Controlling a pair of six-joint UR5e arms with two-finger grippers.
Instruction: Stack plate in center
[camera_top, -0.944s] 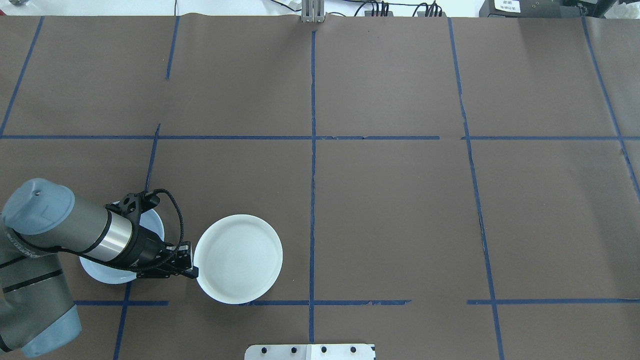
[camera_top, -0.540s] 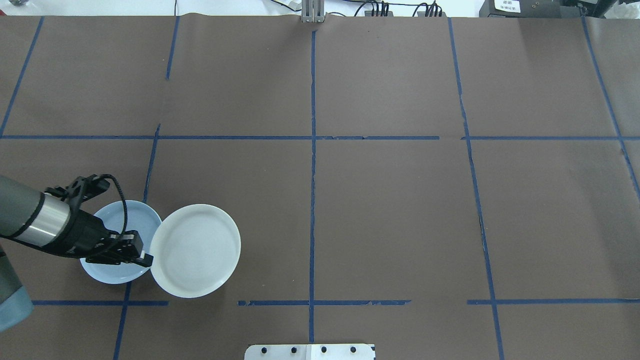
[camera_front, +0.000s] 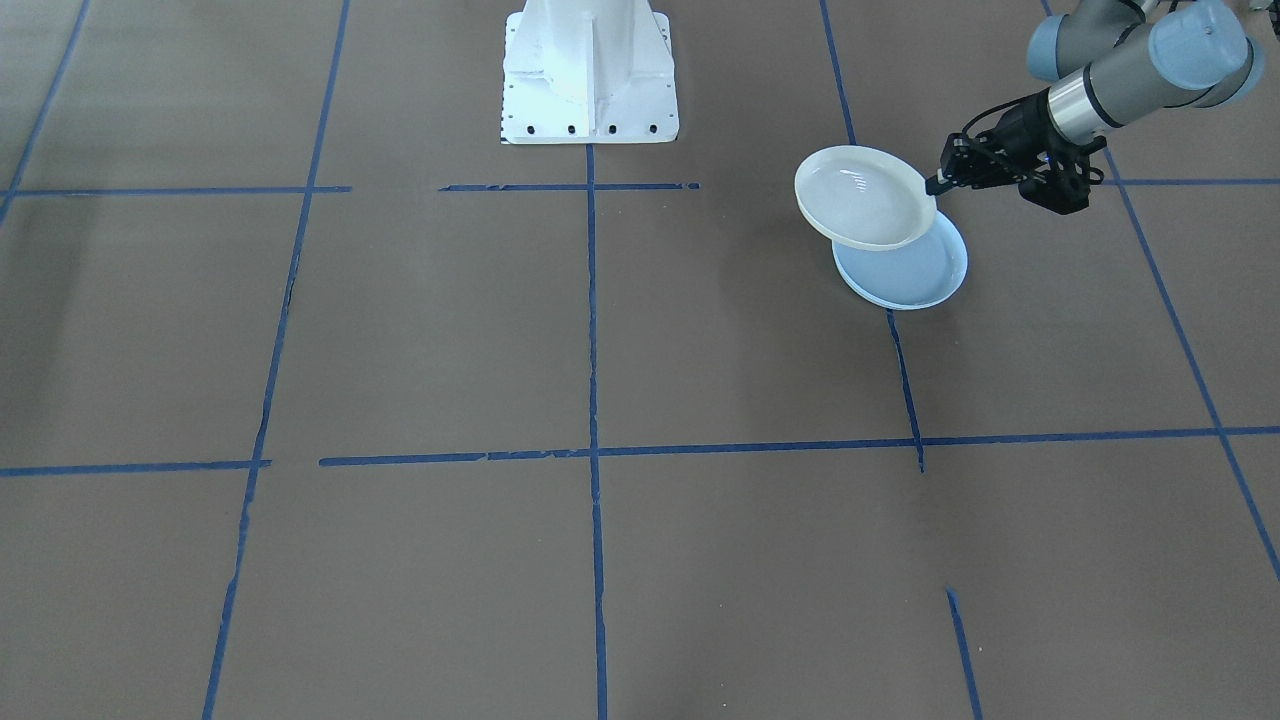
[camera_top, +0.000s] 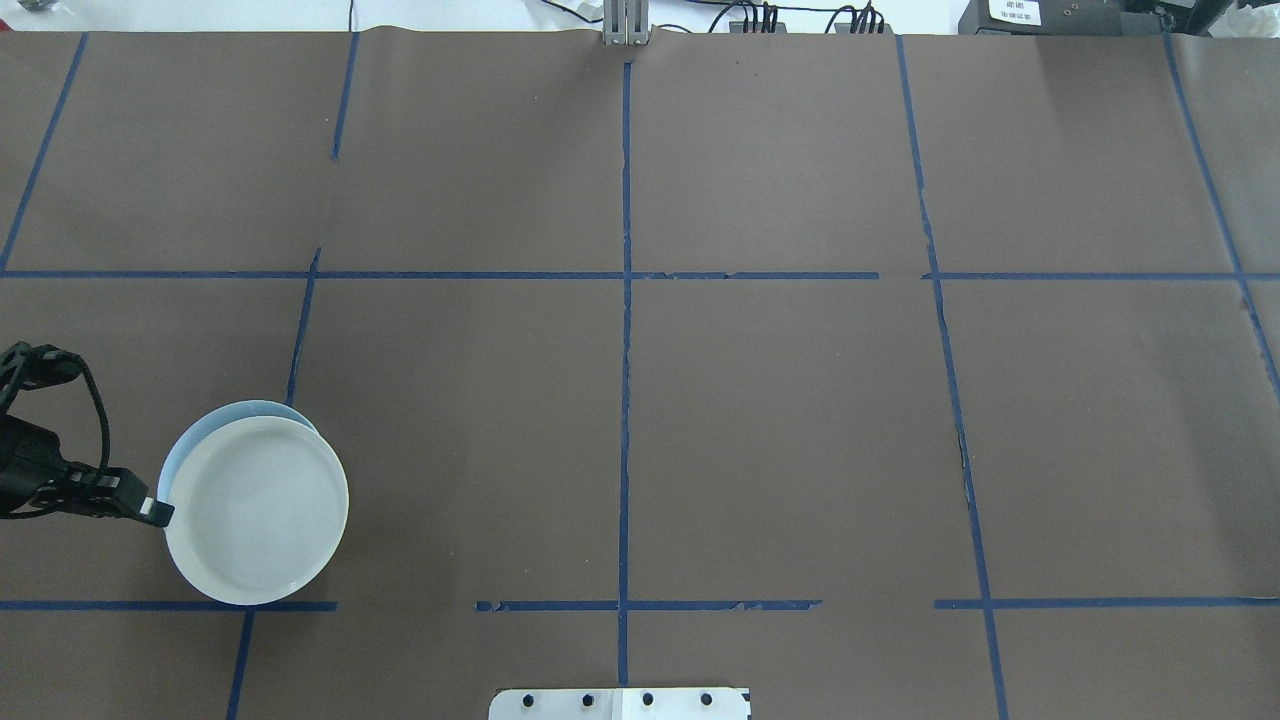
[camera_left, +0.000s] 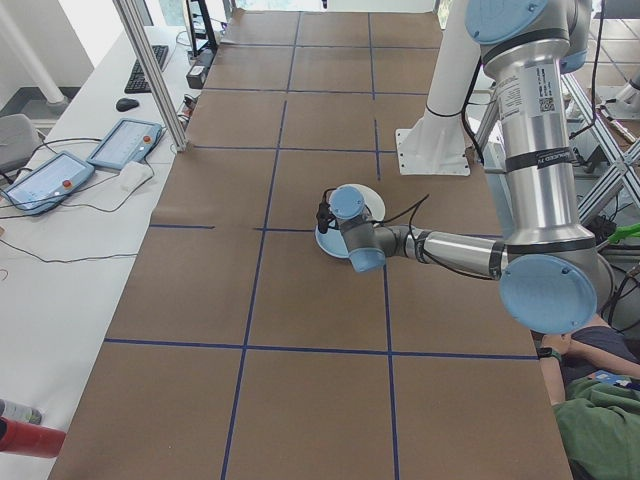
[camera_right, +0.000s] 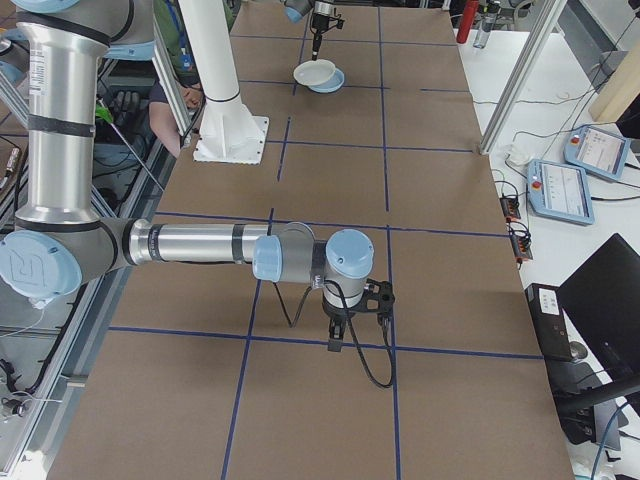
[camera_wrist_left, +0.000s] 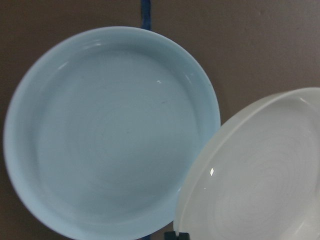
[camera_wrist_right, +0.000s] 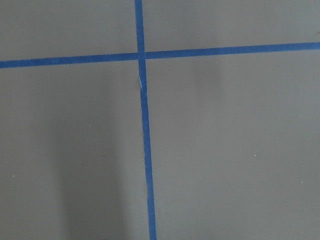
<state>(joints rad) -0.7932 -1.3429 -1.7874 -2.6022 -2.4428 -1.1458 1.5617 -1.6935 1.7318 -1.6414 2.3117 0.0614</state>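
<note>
Left claw (camera_front: 938, 184) grips unlabelled white plate (camera_front: 866, 197).

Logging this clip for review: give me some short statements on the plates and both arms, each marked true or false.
1. The left end effector grips the white plate by its rim. True.
2. The white plate lies flat inside the pale blue plate. False: it is held tilted above it.
3. The right end effector holds a plate. False: only taped table lies beneath it.
4. The blue plate rests on the table. True.
</note>
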